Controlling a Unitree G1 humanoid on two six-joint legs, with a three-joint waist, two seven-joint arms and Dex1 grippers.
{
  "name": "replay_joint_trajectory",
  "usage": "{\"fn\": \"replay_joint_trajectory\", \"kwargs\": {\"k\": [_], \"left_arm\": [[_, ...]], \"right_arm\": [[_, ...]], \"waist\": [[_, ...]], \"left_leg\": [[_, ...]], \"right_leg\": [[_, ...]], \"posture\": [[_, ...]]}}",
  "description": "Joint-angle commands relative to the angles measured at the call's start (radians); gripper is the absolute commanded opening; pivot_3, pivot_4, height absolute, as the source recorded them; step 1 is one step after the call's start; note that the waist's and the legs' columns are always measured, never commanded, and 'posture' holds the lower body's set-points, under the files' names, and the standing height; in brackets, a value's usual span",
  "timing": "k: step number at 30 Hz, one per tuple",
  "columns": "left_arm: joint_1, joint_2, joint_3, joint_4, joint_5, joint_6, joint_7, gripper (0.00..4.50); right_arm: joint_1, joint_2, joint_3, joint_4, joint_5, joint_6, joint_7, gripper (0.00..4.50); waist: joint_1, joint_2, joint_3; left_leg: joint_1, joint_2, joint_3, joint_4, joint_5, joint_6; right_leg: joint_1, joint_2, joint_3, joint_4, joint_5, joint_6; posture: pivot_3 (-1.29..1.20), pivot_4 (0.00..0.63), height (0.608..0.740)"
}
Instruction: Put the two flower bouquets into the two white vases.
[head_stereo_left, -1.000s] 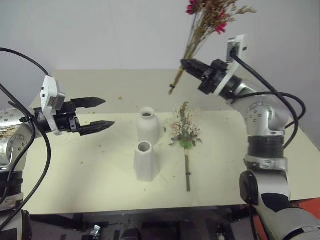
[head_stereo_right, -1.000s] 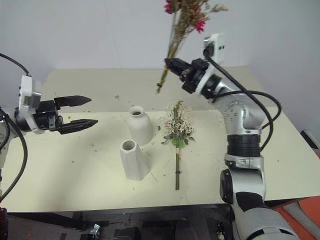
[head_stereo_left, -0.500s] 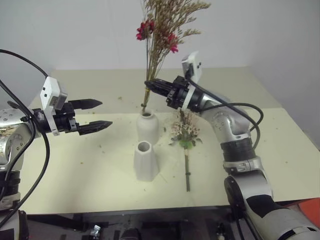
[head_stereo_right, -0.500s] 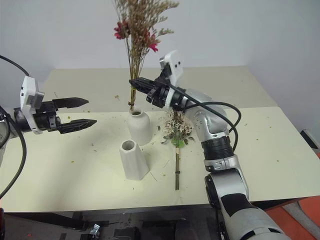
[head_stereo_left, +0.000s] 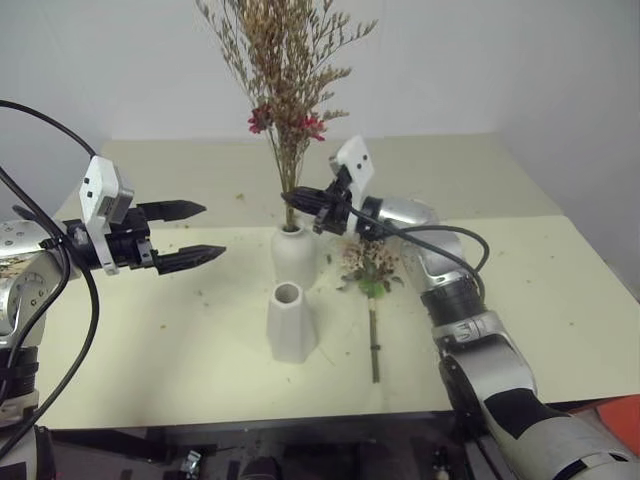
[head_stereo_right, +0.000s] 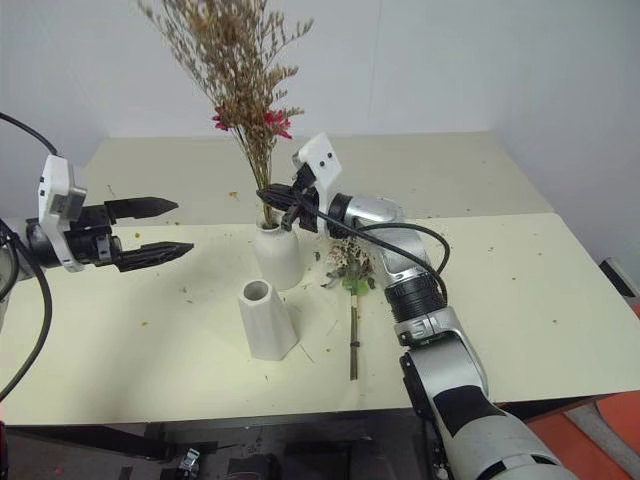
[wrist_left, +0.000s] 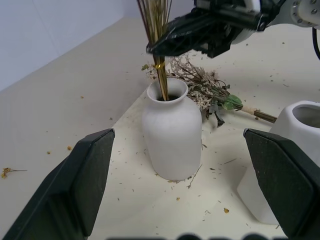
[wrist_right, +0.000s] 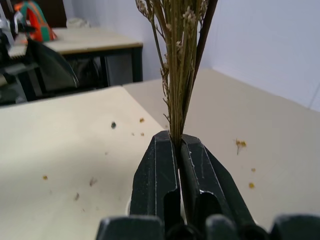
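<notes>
Dry tan sprigs (head_stereo_left: 285, 70) pinched in your right gripper (head_stereo_left: 293, 197), stems just entering bottle vase (head_stereo_left: 294, 257) below it | left gripper (head_stereo_left: 205, 233) spread, empty | risk: releasing early, top-heavy bunch tips vase | cream bouquet (head_stereo_left: 371, 270) lies under your right wrist

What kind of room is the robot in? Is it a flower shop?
Probably a lab or workroom, not a shop. A plain cream table stands against bare white walls, cables hang off the robot's arms, and the right wrist view shows another work table behind.
</notes>
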Motion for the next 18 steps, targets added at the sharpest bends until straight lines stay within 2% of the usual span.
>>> {"fn": "replay_joint_trajectory", "kwargs": {"k": [1,12,18], "left_arm": [[-0.001,0.017,0.044,-0.033,-0.024,0.009,0.004,4.5],[-0.016,0.018,0.055,-0.023,-0.035,0.013,0.002,4.5],[-0.022,0.019,0.05,-0.017,-0.035,0.007,0.001,4.5]], "right_arm": [[-0.037,0.003,0.001,0.0,-0.019,-0.045,0.013,0.01],[-0.022,-0.013,0.007,0.024,-0.064,-0.07,0.028,0.01],[-0.015,-0.024,0.006,0.021,-0.083,-0.067,0.025,1.87]], "waist": [[-0.001,0.0,0.0],[0.0,0.0,0.0],[0.0,0.0,0.0]], "left_leg": [[0.0,0.0,0.0,0.0,0.0,0.0],[0.0,0.0,0.0,0.0,0.0,0.0],[0.0,0.0,0.0,0.0,0.0,0.0]], "right_leg": [[0.0,0.0,0.0,0.0,0.0,0.0],[0.0,0.0,0.0,0.0,0.0,0.0],[0.0,0.0,0.0,0.0,0.0,0.0]], "posture": [[0.0,0.15,0.74],[0.0,0.15,0.74],[0.0,0.15,0.74]]}}
